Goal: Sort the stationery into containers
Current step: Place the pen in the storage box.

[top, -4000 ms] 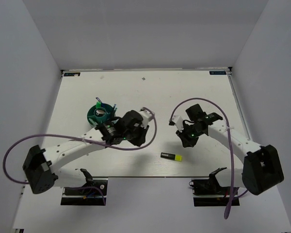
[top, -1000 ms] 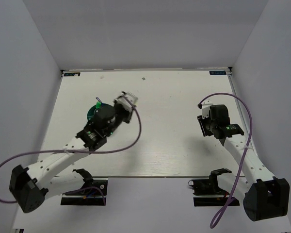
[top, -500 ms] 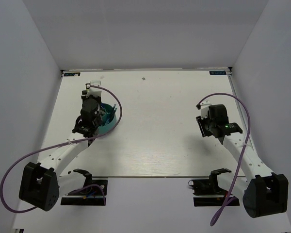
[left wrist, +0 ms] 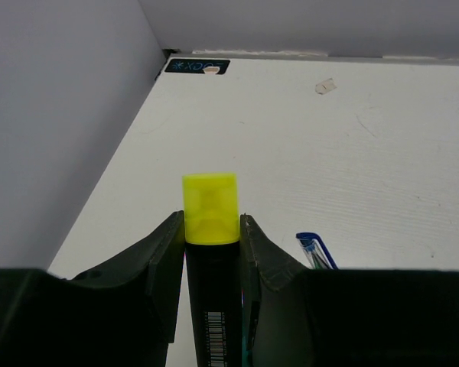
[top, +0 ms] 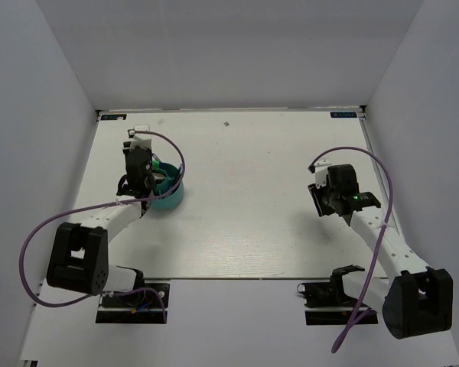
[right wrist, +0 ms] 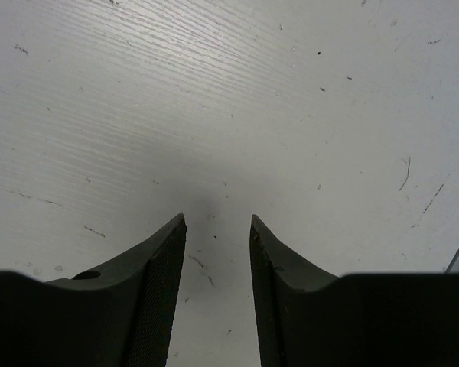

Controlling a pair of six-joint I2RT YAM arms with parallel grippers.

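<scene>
Highlighter [left wrist: 210, 206] was clamped in L gripper [left wrist: 212, 229], prob over teal organiser [top: 170, 200]; R gripper [right wrist: 218, 223] sat part-open, empty, above table [right wrist: 214, 92].

The left gripper [left wrist: 211, 220] clamps a yellow-black highlighter [left wrist: 210, 205], with a blue pen [left wrist: 314, 251] just beside it.

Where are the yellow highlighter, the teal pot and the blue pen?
yellow highlighter [left wrist: 210, 208]: left wrist view, on its yellow cap.
teal pot [top: 171, 199]: top view, on its right outer wall.
blue pen [left wrist: 310, 245]: left wrist view, on its blue top end.
</scene>
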